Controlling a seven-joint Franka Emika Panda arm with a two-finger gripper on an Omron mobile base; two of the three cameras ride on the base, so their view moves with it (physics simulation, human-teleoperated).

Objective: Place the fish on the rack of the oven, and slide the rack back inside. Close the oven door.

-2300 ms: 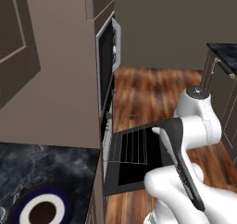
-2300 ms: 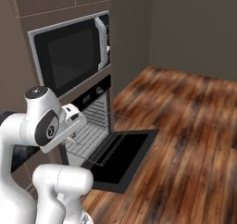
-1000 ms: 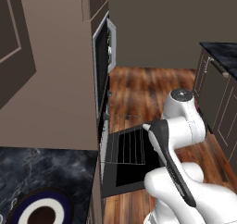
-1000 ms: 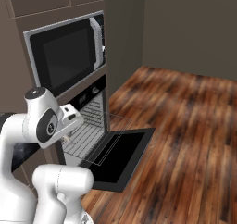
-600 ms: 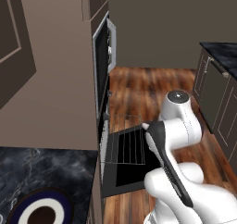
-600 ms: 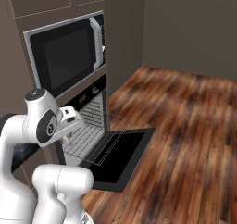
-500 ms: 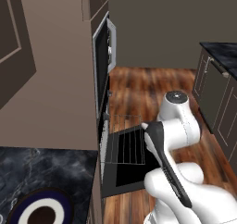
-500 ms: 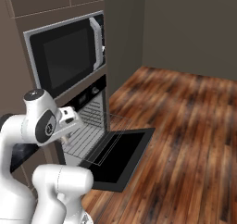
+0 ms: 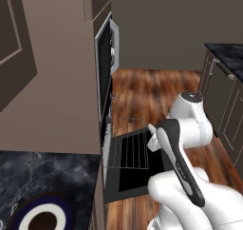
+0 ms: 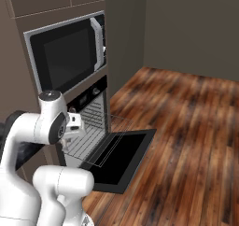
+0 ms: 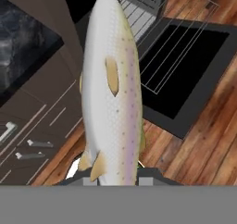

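**Fish in our grip, oven door down, rack drawn out**

We hold the fish [image 11: 111,86] in our gripper [image 11: 111,174], the jaws closed tight on its tail end at the bottom of the hand view. The fish stands lengthwise away from the fingers, pale grey-white with a faint pink and yellowish stripe down one side, small dark speckles and tan fins. Its head end reaches up toward the top of the hand view, over the rack [image 11: 139,8].

Beyond the fish in the hand view we see the oven door [image 11: 194,75] lying open and flat, its dark grey frame around the black glass window, over the wooden floor [image 11: 203,144]. To the left there is a dark marbled counter [image 11: 23,42] with brown drawer fronts below it.

In the left base view the oven [image 9: 105,129] sits in the tall brown cabinet wall, its door [image 9: 137,174] folded down and the rack [image 9: 130,146] pulled out over it. Our arm [image 9: 182,143] bends in front of the door. A blue-rimmed plate [image 9: 40,219] lies on the counter at the lower left.

In the right base view the rack [image 10: 91,138] juts out of the oven [image 10: 88,113] over the open door [image 10: 119,157], below a built-in microwave [image 10: 65,54].
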